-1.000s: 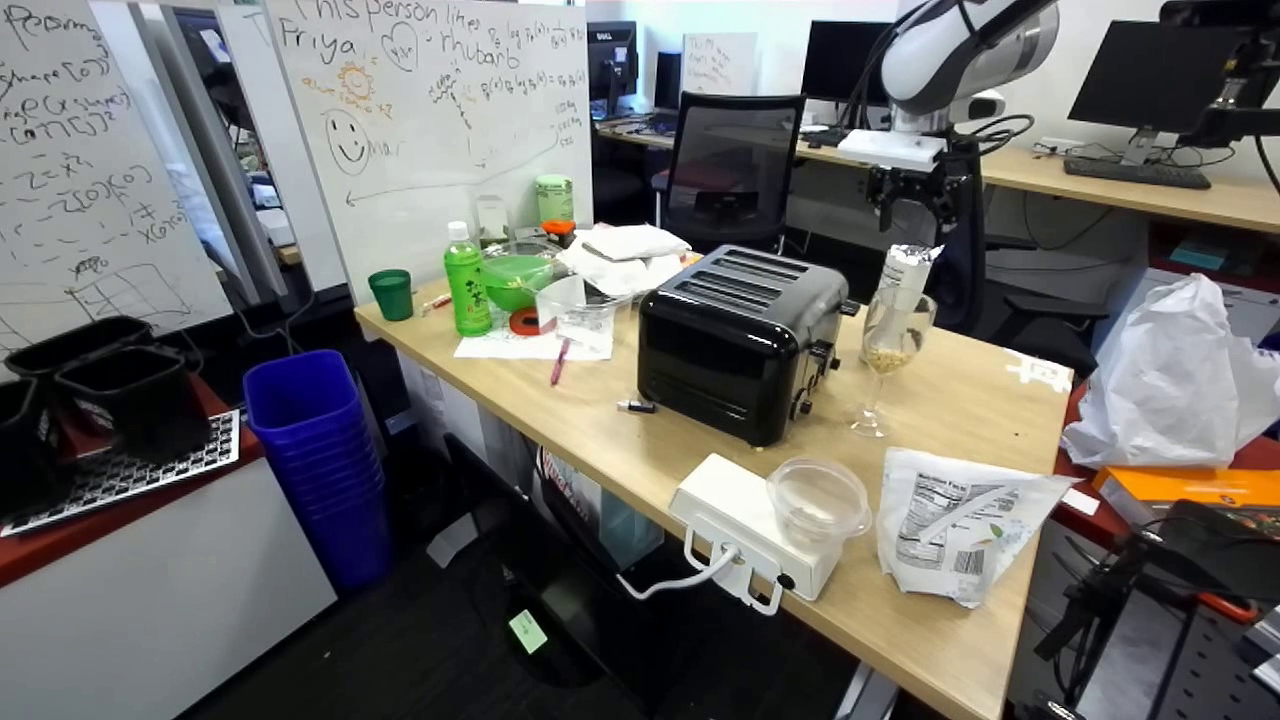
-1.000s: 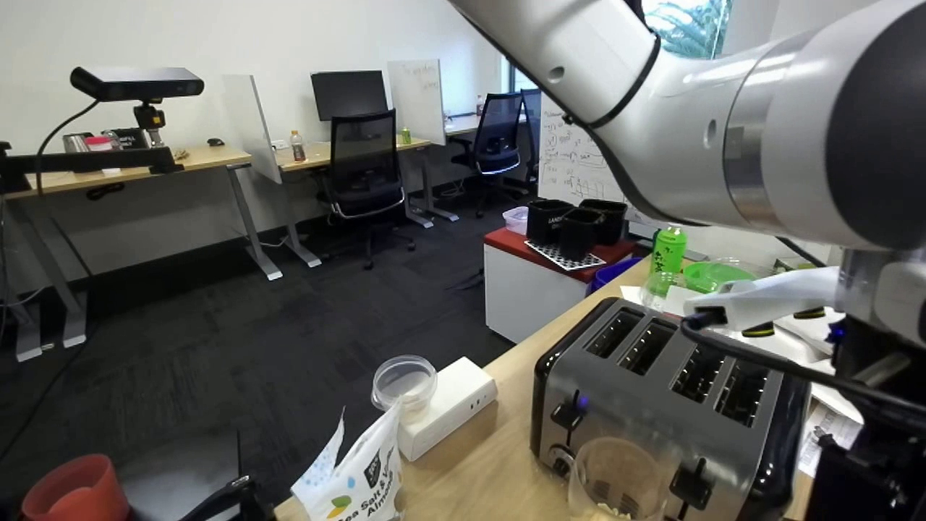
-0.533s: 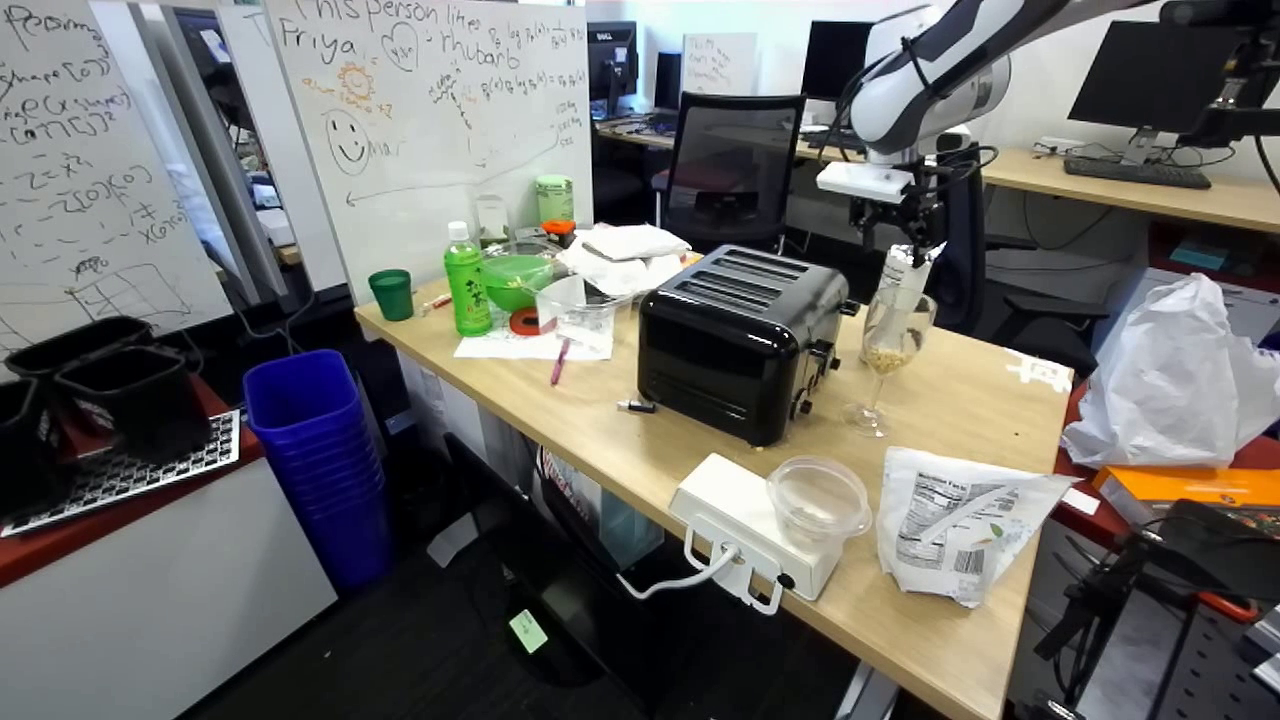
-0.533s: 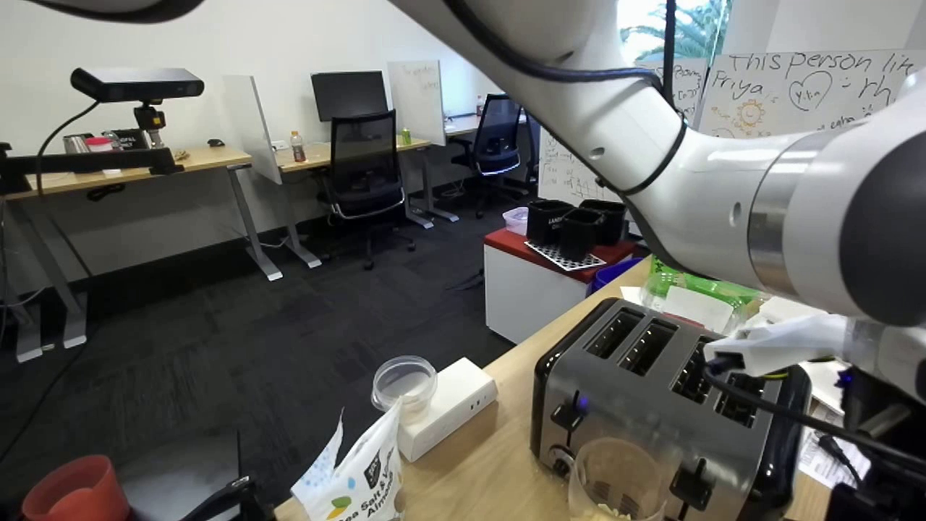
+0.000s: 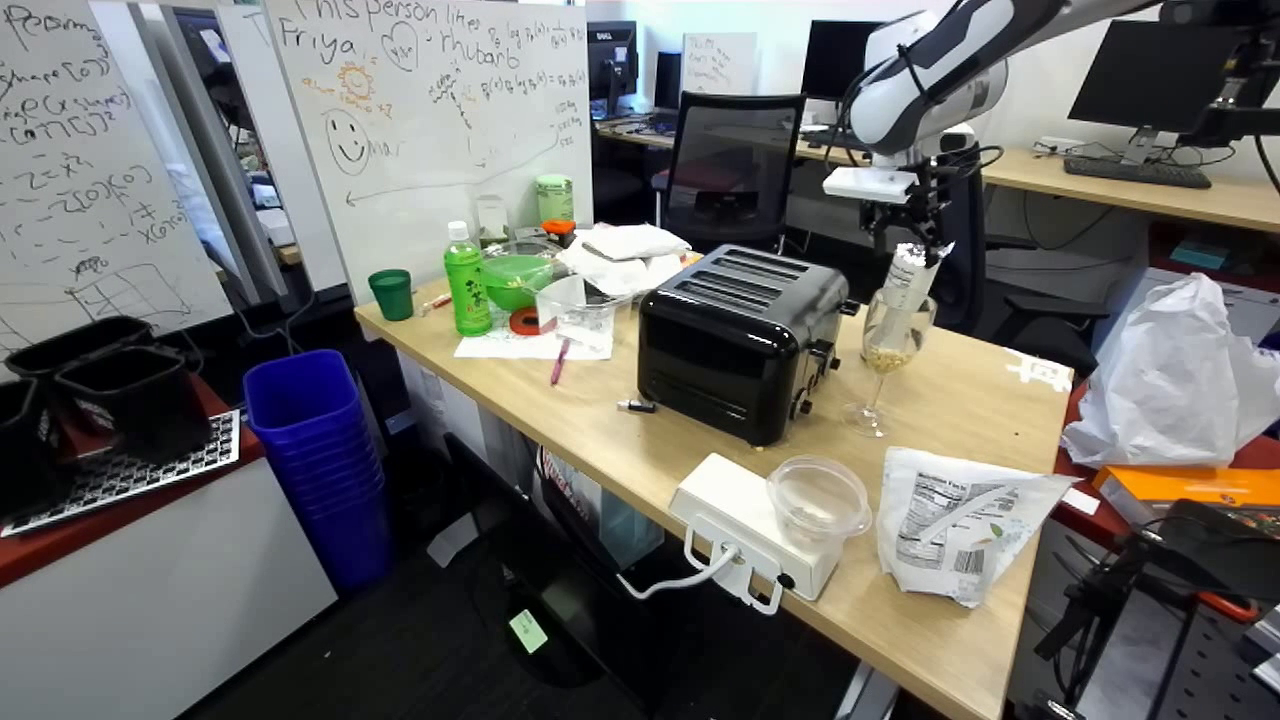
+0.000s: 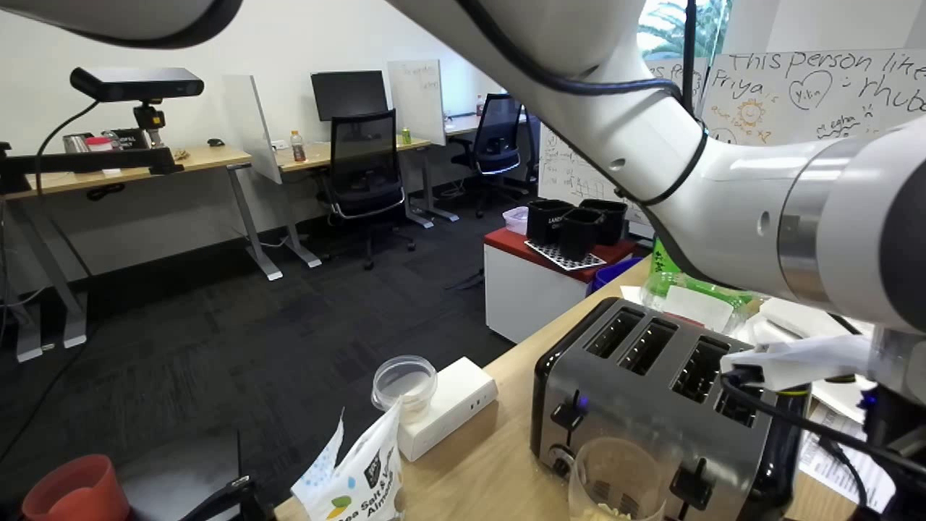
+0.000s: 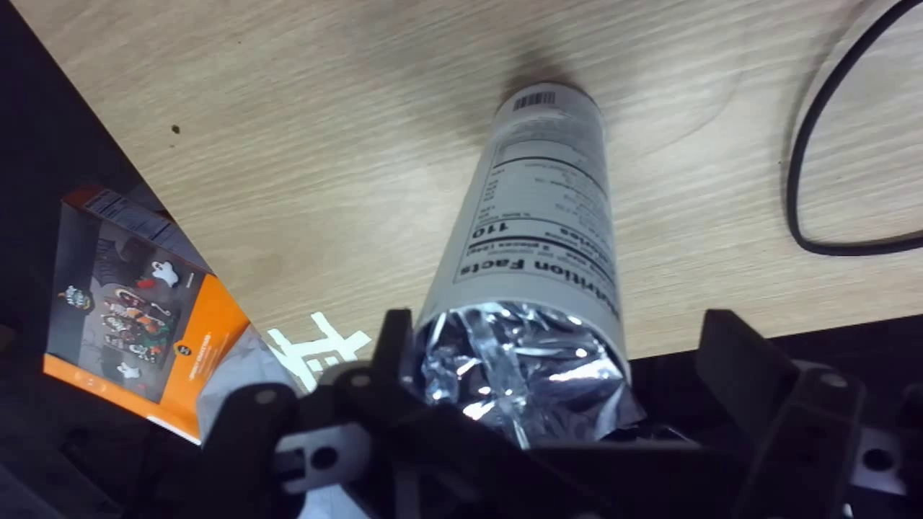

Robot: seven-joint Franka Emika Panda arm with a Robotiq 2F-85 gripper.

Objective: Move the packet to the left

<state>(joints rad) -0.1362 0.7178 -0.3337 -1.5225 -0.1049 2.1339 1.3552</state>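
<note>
The task's packet appears to be a white tube packet with a crumpled foil top (image 7: 530, 223). It stands on the table behind a stemmed glass in an exterior view (image 5: 908, 278), leaning slightly to the right there. My gripper (image 7: 562, 342) is open around the foil end in the wrist view. The left finger (image 7: 395, 335) is at the tube's side, touching or nearly so. The right finger (image 7: 743, 360) stands well apart from it. The gripper also shows above the tube in an exterior view (image 5: 908, 235). A white almond bag (image 5: 960, 525) stands at the near right corner.
The stemmed glass (image 5: 888, 358) holds small pieces right by the tube. A black toaster (image 5: 735, 345) stands beside it. A white box (image 5: 735, 510) with a clear tub (image 5: 820, 500) is at the front edge. A black cable (image 7: 797, 173) lies on the right in the wrist view.
In an exterior view the gripper has come down and slightly left, then shifted a little right. The tube's foil top has tipped slightly to the right.
</note>
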